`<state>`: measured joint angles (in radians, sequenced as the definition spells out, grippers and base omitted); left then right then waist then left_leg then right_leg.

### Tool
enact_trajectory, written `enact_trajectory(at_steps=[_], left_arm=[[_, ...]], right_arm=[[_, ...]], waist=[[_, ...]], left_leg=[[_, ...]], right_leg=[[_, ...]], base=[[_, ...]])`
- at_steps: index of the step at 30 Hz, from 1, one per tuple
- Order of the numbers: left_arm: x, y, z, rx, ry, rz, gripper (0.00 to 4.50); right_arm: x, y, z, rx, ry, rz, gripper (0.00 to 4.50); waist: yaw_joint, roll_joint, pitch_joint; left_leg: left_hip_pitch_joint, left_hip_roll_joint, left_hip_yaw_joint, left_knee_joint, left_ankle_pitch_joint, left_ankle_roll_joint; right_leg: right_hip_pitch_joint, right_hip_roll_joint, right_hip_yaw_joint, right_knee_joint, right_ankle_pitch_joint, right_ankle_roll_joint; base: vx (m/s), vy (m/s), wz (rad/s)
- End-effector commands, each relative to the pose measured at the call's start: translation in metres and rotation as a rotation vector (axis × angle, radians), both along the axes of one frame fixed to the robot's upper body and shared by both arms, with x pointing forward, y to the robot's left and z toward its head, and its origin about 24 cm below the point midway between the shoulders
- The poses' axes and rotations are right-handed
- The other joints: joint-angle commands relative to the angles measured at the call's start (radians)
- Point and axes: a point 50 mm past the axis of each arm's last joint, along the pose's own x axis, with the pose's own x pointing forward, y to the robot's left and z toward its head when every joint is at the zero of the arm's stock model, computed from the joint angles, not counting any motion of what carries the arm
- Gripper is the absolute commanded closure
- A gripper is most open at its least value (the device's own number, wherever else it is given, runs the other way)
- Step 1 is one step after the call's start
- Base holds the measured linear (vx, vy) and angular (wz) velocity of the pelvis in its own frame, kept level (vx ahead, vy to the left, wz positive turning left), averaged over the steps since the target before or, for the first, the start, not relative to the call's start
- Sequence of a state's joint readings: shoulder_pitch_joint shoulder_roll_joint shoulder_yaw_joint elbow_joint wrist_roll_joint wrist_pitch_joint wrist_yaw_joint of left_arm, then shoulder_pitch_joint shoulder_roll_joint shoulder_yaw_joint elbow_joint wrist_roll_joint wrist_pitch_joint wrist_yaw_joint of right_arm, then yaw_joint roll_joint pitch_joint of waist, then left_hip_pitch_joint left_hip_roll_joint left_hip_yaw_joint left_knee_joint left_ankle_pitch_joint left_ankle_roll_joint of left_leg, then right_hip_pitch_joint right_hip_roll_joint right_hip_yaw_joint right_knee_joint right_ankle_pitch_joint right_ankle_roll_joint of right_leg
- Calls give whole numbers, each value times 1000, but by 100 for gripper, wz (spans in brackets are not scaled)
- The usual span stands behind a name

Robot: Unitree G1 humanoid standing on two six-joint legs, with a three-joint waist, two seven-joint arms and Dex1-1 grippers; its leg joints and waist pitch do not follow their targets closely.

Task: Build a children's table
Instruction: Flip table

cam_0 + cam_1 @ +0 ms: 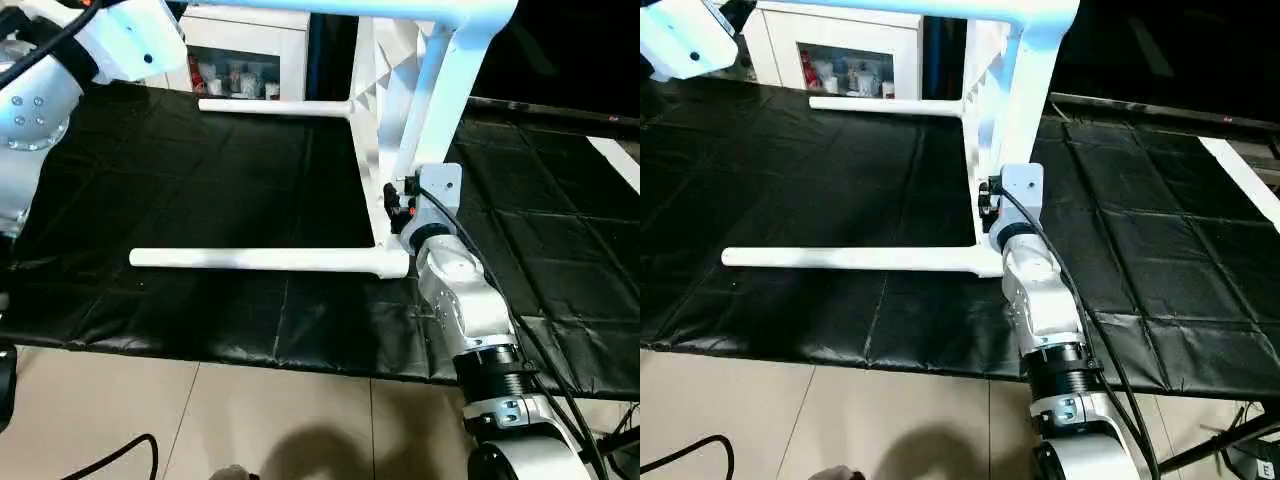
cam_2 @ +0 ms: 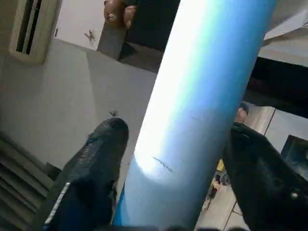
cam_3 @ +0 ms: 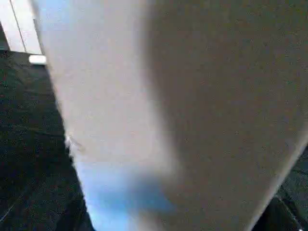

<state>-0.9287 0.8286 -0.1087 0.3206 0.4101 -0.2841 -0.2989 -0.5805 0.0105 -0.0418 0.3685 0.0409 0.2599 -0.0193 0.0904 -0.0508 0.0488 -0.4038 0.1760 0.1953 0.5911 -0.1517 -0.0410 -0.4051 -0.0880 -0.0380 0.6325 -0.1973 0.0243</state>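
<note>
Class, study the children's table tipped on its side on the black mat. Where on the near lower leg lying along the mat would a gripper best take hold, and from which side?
Grip the near lower leg around mid-shaft, coming from above. It is a long round taper lying level just over the black mat, so fingers can straddle it from the top; its joint end is crowded by the right gripper.

Black sheet (image 1: 200, 190) over work surface (image 1: 200, 420), children's table (image 1: 270, 260) lying on it, on its side

Black quilted sheet (image 1: 200, 180) over work surface; white glass-door cabinet (image 1: 245, 55) behind; black cable (image 1: 110, 458) on tiled floor (image 1: 250, 420).
</note>
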Motion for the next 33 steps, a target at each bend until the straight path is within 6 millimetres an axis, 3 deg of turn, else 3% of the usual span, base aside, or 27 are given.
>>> enact_trajectory(at_steps=[1, 9, 19, 20, 21, 26, 28, 33], left_arm=[[0, -5, 4, 0, -12, -22, 143], [-1, -10, -4, -10, 12, -56, 209], [-6, -1, -8, -24, -4, 36, 247], [-7, 0, -8, -25, -17, 51, 247], [-7, 2, -8, -24, -22, 59, 248], [-11, 6, -10, -42, -30, 63, 248], [-14, 10, -8, -50, -58, 65, 199], [-18, 21, -6, -22, -93, 147, 159]], right_arm=[[0, 2, 1, -17, -9, 18, 260], [2, -1, 3, -63, -23, 9, 260], [4, -3, 9, -156, -68, 4, 261], [4, -3, 10, -165, -73, 4, 261], [4, -3, 10, -170, -75, 4, 261], [4, -1, 11, -189, -86, 6, 261], [4, -1, 11, -194, -88, 3, 261], [4, -1, 11, -196, -90, -2, 261]], waist=[[5, 34, -65], [5, 31, -64], [7, 28, -62], [7, 30, -62], [7, 25, -61], [8, 28, -62], [7, 31, -63], [6, 32, -64]], left_leg=[[48, 46, -33, -83, -368, -150], [48, 46, -31, -83, -364, -146], [43, 47, -29, -81, -327, -127], [43, 47, -29, -81, -324, -125], [42, 47, -29, -81, -323, -121], [42, 46, -29, -80, -315, -118], [41, 45, -29, -80, -310, -117], [40, 43, -27, -77, -289, -110]], right_leg=[[17, -52, 33, -61, -128, -152], [18, -51, 33, -61, -125, -151], [21, -53, 34, -61, -134, -152], [21, -53, 34, -61, -137, -151], [21, -53, 34, -63, -144, -150], [21, -52, 34, -61, -139, -150], [21, -52, 34, -60, -125, -151], [23, -50, 34, -57, -96, -156]], base=[[0, 0, 0], [0, 0, 0], [0, 0, 0], [0, 0, 0], [0, 0, 0], [0, 0, 0], [0, 0, 0], [0, 0, 0]])
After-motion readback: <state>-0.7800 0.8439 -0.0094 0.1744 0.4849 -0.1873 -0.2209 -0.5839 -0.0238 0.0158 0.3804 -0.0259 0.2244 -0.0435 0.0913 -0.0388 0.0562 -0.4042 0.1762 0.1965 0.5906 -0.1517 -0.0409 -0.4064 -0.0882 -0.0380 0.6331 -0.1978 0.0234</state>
